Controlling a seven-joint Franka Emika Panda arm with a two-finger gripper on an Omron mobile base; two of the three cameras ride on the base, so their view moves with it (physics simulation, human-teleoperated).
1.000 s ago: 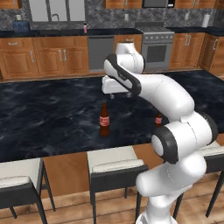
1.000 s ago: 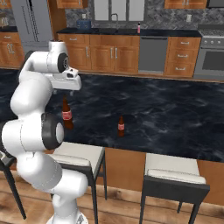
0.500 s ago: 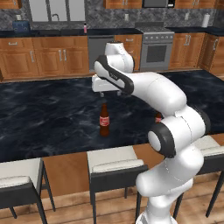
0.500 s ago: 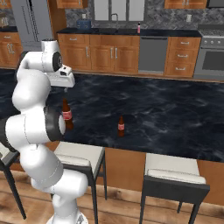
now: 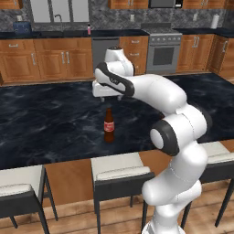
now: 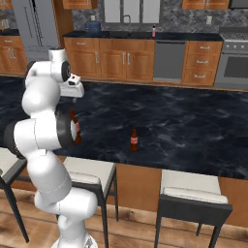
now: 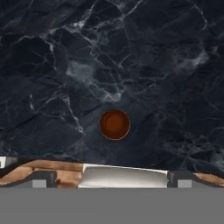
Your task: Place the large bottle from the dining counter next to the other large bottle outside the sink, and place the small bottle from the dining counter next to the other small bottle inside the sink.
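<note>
The hand [image 5: 108,97] is hanging right above the tall bottle [image 5: 109,125], with its fingers spread wide and gripping nothing. The tall bottle is standing upright on the dark tabletop [image 5: 45,123] near its front edge — the small bottle [image 6: 134,139] is standing apart, to its right.

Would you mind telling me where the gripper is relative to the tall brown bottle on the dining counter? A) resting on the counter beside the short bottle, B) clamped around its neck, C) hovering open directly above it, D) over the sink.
C: the gripper hangs above the tall brown bottle, whose round top shows untouched in the hand view.
</note>
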